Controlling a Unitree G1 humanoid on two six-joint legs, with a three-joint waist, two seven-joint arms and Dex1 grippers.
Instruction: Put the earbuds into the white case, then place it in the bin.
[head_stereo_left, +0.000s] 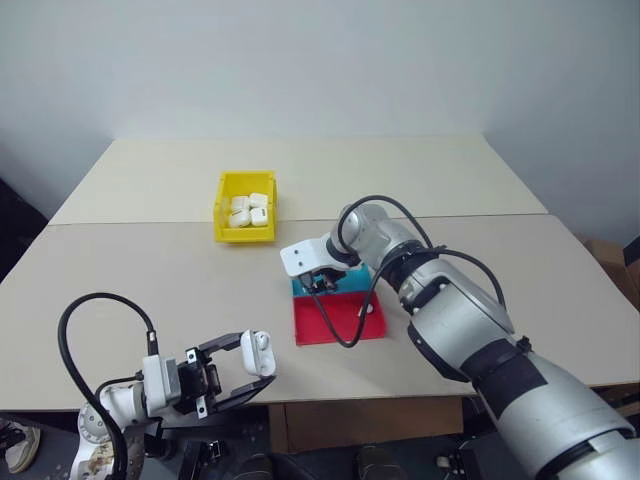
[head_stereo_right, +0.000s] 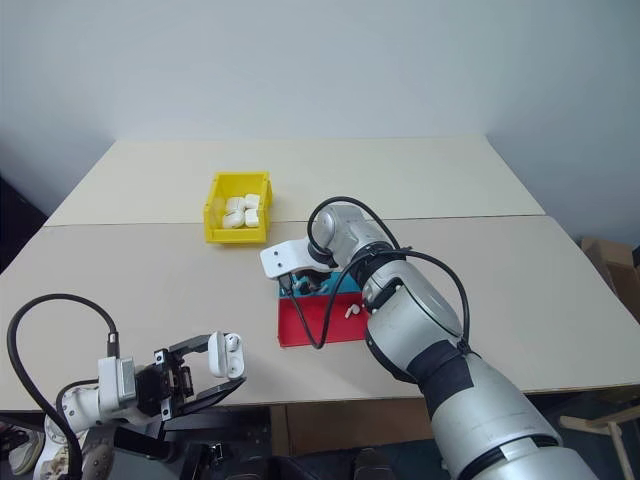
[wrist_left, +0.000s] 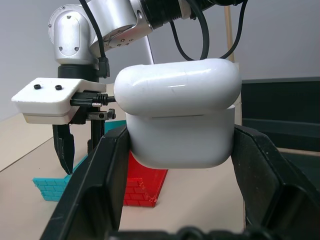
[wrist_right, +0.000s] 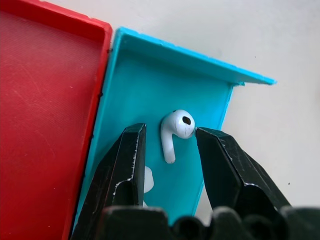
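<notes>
Holding the white case (wrist_left: 180, 117) gripped in our left gripper (head_stereo_left: 232, 372) near the bench edge, we straddle an earbud (wrist_right: 176, 131) in the blue tray (wrist_right: 150, 90) with our right gripper (wrist_right: 170, 165), jaws open, ready to pinch.

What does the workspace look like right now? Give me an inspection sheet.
Surface: beige table, two joined tops.
Job's things: white case, lid open, in left tool; one earbud lying in the blue tray, another on the red tray; yellow bin holding several white cases.
Clutter: nothing seen.
Grippers: left tool shut on the case; right tool open, fingers astride the earbud, not touching.
Cables: black loops at both wrists.
Surroundings: white wall.
</notes>
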